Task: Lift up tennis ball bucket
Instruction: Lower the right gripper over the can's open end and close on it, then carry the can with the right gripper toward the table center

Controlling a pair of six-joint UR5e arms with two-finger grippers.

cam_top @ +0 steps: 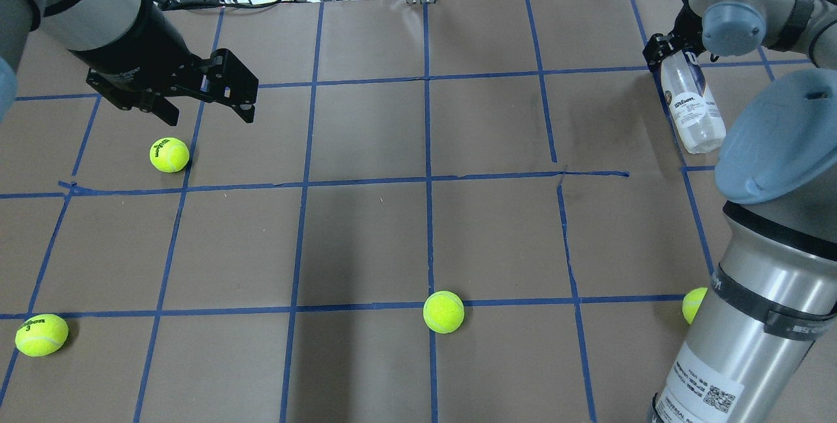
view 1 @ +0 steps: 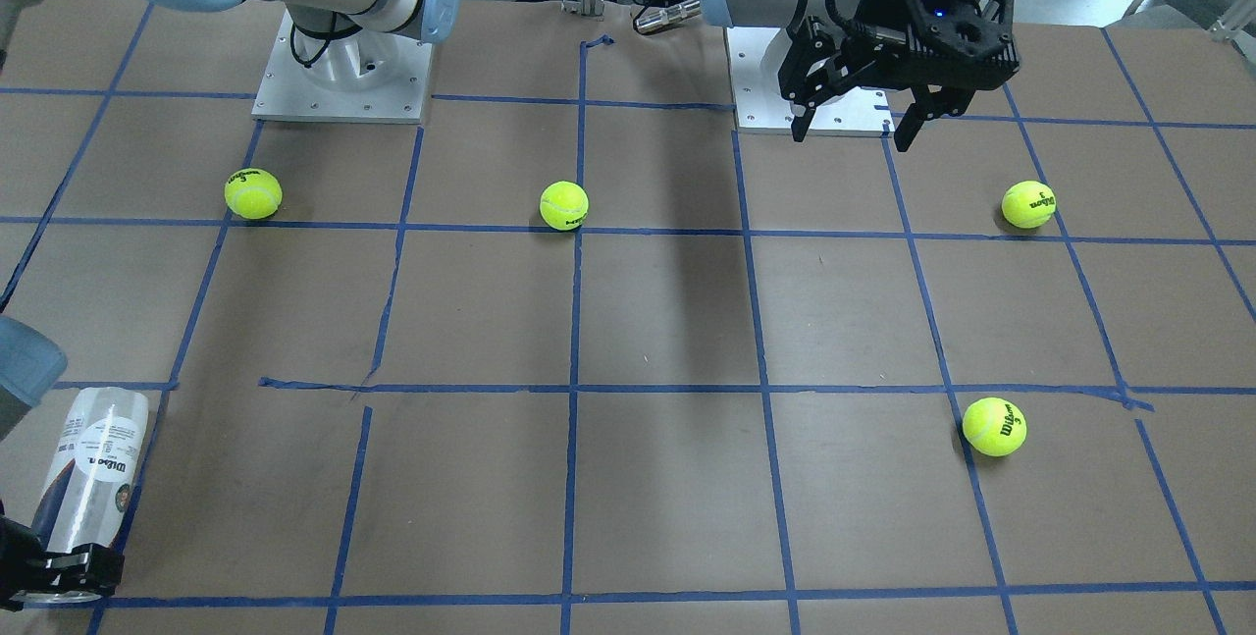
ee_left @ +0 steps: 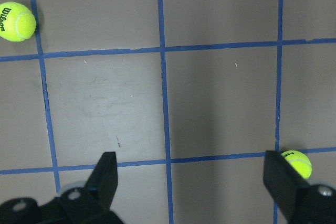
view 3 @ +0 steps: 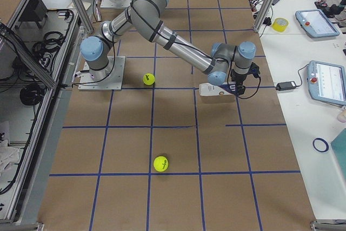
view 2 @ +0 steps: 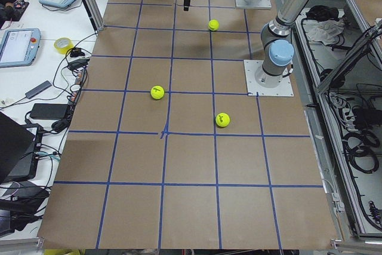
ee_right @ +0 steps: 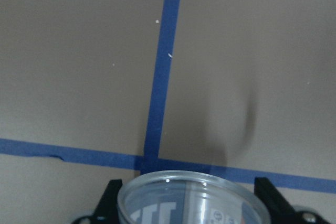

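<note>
The tennis ball bucket (cam_top: 693,109) is a clear tube with a white and navy Wilson label, lying at the table's far right. It also shows in the front-facing view (view 1: 93,468) and the exterior right view (view 3: 216,90). My right gripper (cam_top: 670,53) is at its far end, one finger on each side of the open rim (ee_right: 194,203), closing on it. I cannot tell whether the tube touches the table. My left gripper (cam_top: 206,106) is open and empty, hanging above the table's left side near a tennis ball (cam_top: 169,154).
Other tennis balls lie at the near left (cam_top: 41,335), near middle (cam_top: 443,311) and near right (cam_top: 694,305), the last partly hidden by my right arm. Blue tape lines grid the brown table (cam_top: 366,240). Cables and boxes lie past the far edge.
</note>
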